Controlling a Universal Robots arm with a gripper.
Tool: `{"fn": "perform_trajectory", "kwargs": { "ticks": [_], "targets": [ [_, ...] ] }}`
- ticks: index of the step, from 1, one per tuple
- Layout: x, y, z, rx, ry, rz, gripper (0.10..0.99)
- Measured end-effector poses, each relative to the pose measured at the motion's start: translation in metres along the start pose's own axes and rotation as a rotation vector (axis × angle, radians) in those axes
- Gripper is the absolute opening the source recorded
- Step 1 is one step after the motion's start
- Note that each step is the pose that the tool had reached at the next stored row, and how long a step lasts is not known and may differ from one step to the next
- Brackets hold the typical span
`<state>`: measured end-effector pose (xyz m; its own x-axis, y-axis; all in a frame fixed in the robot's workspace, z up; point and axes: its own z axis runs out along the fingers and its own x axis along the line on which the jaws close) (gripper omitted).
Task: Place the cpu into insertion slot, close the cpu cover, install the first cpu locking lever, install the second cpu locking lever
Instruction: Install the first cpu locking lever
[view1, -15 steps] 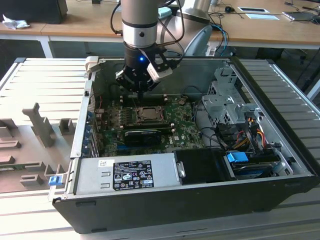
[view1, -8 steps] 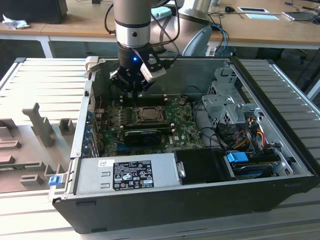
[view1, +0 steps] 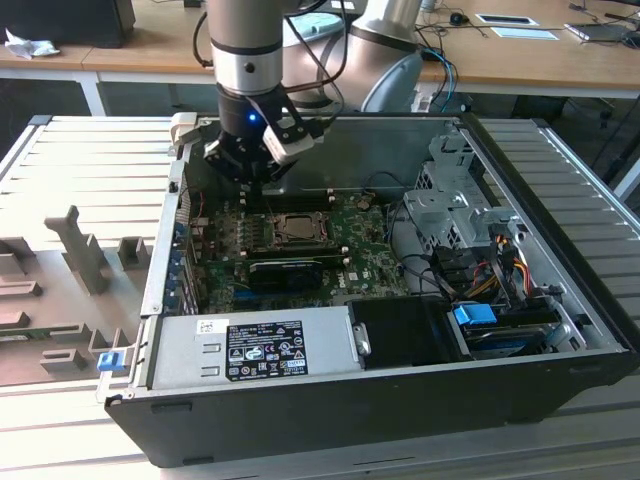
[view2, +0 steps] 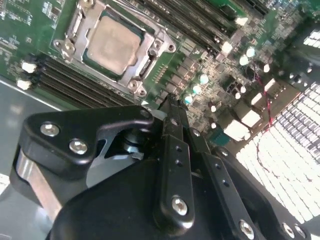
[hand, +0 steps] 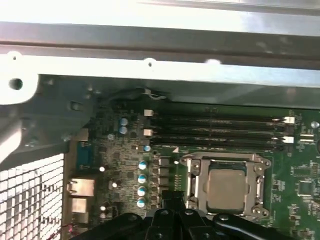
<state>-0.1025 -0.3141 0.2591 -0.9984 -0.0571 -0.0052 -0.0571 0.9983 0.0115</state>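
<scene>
the cpu (view2: 111, 44) sat in the insertion slot (view2: 145, 67) under the closed cpu cover (view2: 155, 37); the gripper (view2: 167, 102) hovered beside it, jaws seemingly shut, empty.

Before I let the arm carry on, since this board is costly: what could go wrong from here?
The end effector hangs close above the green board, beside the cpu cover; a small drift could clip the capacitors nearby. The cpu sits in the insertion slot under the cover; pressing it off-centre might strain the socket.

Pale silvery-beige cpu (view2: 111, 44); silvery-grey cpu cover (view2: 150, 47); green circuit board (hand: 305, 187); black gripper (view2: 167, 107)
</scene>
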Motion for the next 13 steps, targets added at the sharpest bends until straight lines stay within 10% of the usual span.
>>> {"fn": "perform_trajectory", "kwargs": {
  "ticks": [4,13],
  "targets": [
    [0.0041,0.0141,0.0003,0.000,-0.0001,0.000,0.106],
    [0.0009,0.0211,0.0008,0.004,0.0003,-0.001,0.106]
  ]
}}
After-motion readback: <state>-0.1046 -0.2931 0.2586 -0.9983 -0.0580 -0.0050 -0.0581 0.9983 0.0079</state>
